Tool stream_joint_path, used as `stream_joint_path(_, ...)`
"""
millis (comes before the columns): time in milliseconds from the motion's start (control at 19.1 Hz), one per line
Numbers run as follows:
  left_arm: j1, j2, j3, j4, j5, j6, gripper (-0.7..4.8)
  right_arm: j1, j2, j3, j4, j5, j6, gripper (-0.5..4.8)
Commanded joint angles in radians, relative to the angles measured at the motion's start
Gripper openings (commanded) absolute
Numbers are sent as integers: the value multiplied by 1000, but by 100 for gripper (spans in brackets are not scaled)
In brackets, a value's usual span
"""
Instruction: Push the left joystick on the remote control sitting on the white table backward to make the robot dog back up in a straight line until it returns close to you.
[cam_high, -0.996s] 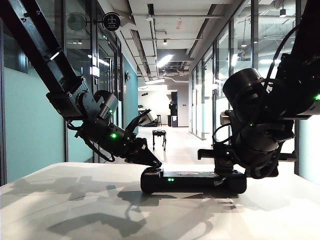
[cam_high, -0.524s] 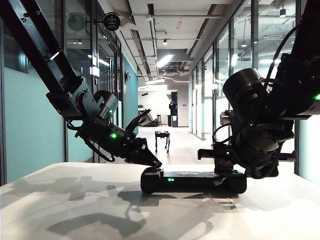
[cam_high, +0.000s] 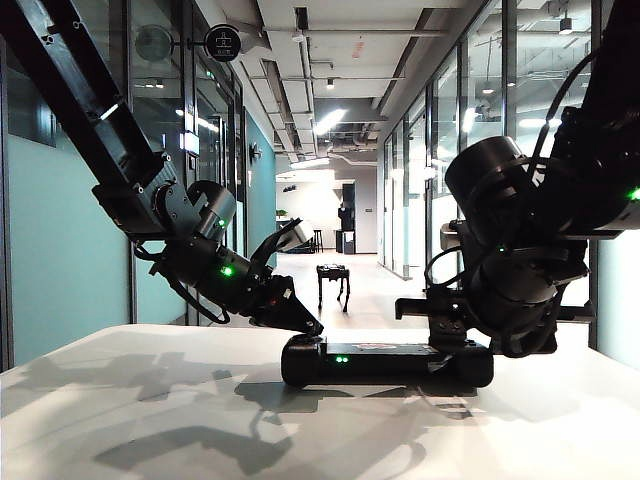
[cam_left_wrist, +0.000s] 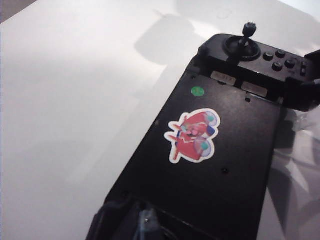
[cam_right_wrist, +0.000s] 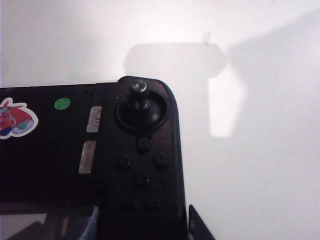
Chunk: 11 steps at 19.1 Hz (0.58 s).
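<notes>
The black remote control (cam_high: 385, 360) lies flat on the white table (cam_high: 150, 400). My left gripper (cam_high: 312, 326) slants down onto its left end, fingers drawn together to a point. In the left wrist view the left gripper (cam_left_wrist: 145, 222) covers that end of the remote control (cam_left_wrist: 215, 165), so the left joystick is hidden. My right gripper (cam_high: 450, 335) clamps the other end; in the right wrist view its fingers (cam_right_wrist: 196, 224) flank the remote control (cam_right_wrist: 50, 160). The robot dog (cam_high: 333, 272) stands far down the corridor, small and dark.
The right-hand stick (cam_right_wrist: 139, 90) stands upright above a cluster of round buttons (cam_right_wrist: 142, 160). A reddish sticker (cam_left_wrist: 192, 135) and a green dot (cam_left_wrist: 198, 91) mark the controller's middle. Glass walls (cam_high: 440, 180) line the corridor beyond the table's far edge.
The robot dog looks slightly larger and has shifted a little to the right in the corridor. Both arms and the controller have stayed still.
</notes>
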<state>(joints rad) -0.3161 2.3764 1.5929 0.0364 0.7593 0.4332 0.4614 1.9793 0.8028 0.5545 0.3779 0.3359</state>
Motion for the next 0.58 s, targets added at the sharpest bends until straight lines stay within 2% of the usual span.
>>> stream_joint_path(52, -4, -4, 1, -24, 16, 5, -5, 0, -6, 5, 26, 13, 10, 198)
stream_joint_path(576, -4, -4, 1, -20, 16, 5, -5, 0, -6, 5, 26, 31, 11, 198)
